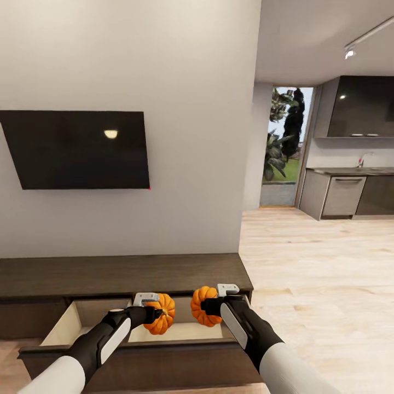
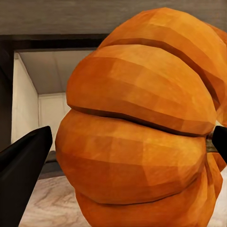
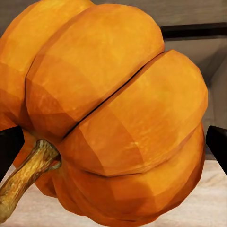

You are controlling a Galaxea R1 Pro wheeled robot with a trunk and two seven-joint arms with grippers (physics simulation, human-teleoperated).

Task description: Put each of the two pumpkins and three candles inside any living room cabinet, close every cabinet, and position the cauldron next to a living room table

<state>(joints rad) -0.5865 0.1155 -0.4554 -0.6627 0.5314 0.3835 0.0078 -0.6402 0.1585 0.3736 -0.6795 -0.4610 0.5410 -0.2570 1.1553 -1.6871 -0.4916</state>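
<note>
A: Surroundings? Anything in the way?

B: Wall ahead with a dark TV (image 1: 79, 149) above the cabinet (image 1: 126, 273). Wood floor (image 1: 323, 262) runs right toward a kitchen counter (image 1: 350, 171) and a glass door (image 1: 287, 145). Nothing stands between the arms and the drawer.

A: The drawer?

B: One drawer (image 1: 65, 323) is pulled out, pale inside. The visible part of its bottom is bare; the arms hide the middle.

A: Grippers?

B: Left gripper (image 1: 156, 313) is clamped on the left pumpkin (image 1: 162, 314); right gripper (image 1: 203, 305) is clamped on the right pumpkin (image 1: 203, 302). Both pumpkins hang over the open drawer, side by side, apart. In the right wrist view the right one's stem (image 3: 26, 177) points sideways, so it is tilted.
</note>
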